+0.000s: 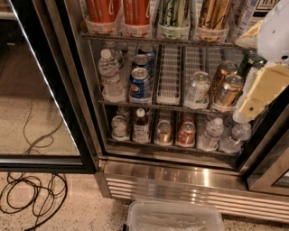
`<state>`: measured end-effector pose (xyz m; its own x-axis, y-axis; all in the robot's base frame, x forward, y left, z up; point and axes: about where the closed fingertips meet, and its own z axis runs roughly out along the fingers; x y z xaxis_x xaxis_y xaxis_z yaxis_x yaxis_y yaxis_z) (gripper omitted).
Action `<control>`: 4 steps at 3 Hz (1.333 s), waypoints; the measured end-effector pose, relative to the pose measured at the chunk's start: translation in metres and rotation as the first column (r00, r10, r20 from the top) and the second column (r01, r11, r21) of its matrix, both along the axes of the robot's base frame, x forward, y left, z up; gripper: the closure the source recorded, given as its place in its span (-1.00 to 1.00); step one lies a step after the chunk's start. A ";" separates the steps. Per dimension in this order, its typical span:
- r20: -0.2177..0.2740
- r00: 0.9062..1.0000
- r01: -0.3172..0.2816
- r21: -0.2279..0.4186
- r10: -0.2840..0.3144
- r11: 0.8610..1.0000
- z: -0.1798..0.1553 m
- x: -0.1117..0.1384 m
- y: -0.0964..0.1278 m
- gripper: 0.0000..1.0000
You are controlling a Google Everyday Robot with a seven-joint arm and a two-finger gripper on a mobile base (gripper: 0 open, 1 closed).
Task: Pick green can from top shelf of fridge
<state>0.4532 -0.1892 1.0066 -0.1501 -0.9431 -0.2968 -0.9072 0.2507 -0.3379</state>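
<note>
Pale-green with dark streaks, the green can (174,12) stands on the top shelf (149,40) of the fridge (180,178). It sits in a clear front cup, between an orange-red can (136,11) and a gold-brown can (212,13). The gripper (264,90), white and cream, hangs at the right edge, lower than the green can, in front of the middle rack. Its jaws stand fully open. The glass door (43,90) is open to the left. On the floor lie a clear plastic bin (174,219) and black cables (31,198).
</note>
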 end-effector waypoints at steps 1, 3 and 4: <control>0.000 1.000 0.000 0.000 0.000 1.000 0.000 0.000 0.000 -1.00; 0.139 0.988 -0.097 0.178 0.073 0.979 0.026 0.021 0.066 -1.00; 0.190 0.979 -0.131 0.308 0.075 0.942 0.035 0.031 0.110 -1.00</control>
<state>0.4839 -0.0795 1.0414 0.0231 -0.8032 -0.5953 -0.8685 0.2788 -0.4099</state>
